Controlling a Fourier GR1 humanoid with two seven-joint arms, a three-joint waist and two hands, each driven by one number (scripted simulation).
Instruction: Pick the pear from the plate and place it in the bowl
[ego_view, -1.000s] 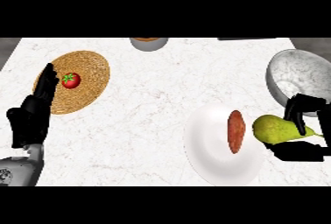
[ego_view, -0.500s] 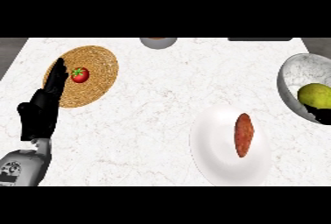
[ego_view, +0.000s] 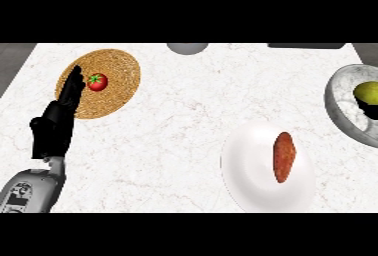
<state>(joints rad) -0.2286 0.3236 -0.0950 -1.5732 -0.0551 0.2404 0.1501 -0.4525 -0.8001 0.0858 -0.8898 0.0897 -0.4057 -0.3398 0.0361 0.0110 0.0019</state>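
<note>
Pear (ego_view: 366, 93) is held by the right hand above the marbled grey bowl (ego_view: 341, 107) at the view's right edge, half cut off by the frame. A dark patch touching its lower right side is the right hand (ego_view: 371, 110), but little of it shows.

White plate (ego_view: 255, 175) lies near the bowl, lower centre-right, holding only a reddish-brown elongated food item (ego_view: 285, 157), maybe a sausage or sweet potato. No pear on it.

Left hand (ego_view: 57, 125) rests upright at the left, fingers straight and together, holding nothing, its tips over the edge of the woven round mat (ego_view: 118, 75) just beside the tomato (ego_view: 97, 81). Small grey object (ego_view: 187, 48) at the top edge, partly cropped.

Risks, as judgement: pulling away before letting go could carry the pear off or tip the bowl. A release from height could roll it against the wall. The action sits at the frame edge, so placement is hard to confirm.
</note>
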